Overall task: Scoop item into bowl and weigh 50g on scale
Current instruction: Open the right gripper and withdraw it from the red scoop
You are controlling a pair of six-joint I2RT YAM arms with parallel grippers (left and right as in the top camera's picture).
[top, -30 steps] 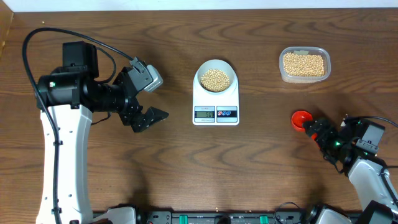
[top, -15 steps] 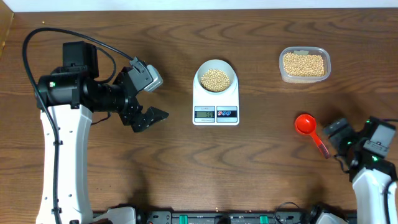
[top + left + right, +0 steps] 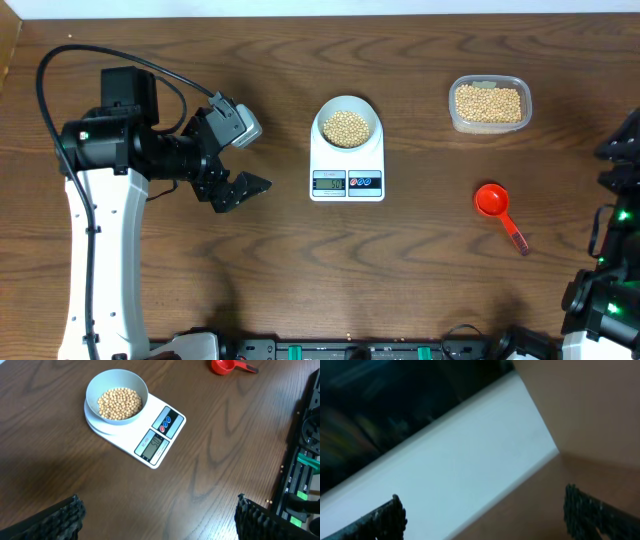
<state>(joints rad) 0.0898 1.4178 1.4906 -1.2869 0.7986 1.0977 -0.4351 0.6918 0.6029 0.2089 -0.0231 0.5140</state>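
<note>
**Beans in bowl, on scale; scoop lying free**

Item: beans (image 3: pixel 346 127) heaped in the bowl (image 3: pixel 322 112), which sits on the scale (image 3: pixel 347 165) at mid-table (image 3: pixel 420 270). The display (image 3: pixel 152 446) is lit, and reads 50. Spare stock sits in the clear tub (image 3: pixel 489 103), well apart to the right.

The red scoop (image 3: pixel 490 200) lies empty and ungrasped, right of the scale.

Left gripper (image 3: pixel 157 501): fingers spread, empty, facing the scale. Right gripper (image 3: pixel 481 497): fingers spread, empty, pointing off-table.

Risks, as judged: if the weight misses 50 g, the low, thin handle must be picked up again and may slip. Any nudge to the scale would falsify the reading.
</note>
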